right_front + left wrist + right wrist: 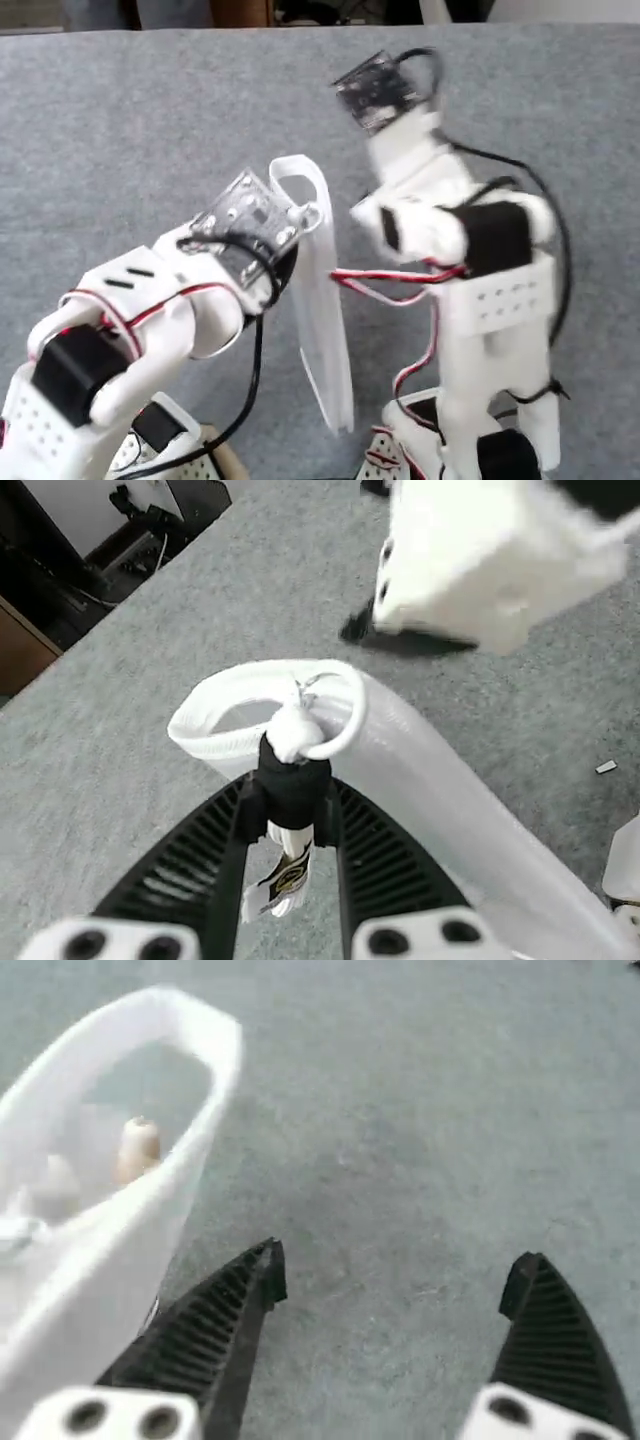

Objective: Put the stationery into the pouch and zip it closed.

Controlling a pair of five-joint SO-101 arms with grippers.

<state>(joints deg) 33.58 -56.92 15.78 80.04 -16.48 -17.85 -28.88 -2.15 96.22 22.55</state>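
The pouch stands mid-table with its mouth at 12 o'clock and the stationery inside. The left gripper is clamped on the zipper pull. The right gripper, jaws apart, hovers at the pouch's 3 o'clock. Zipping looks to be the step in hand, and the next move likely needs the right gripper to steady the pouch.

No lettering can be read anywhere (the mark on the small tag is blurred).

The pouch sits between the left arm and right arm, stationery inside it.
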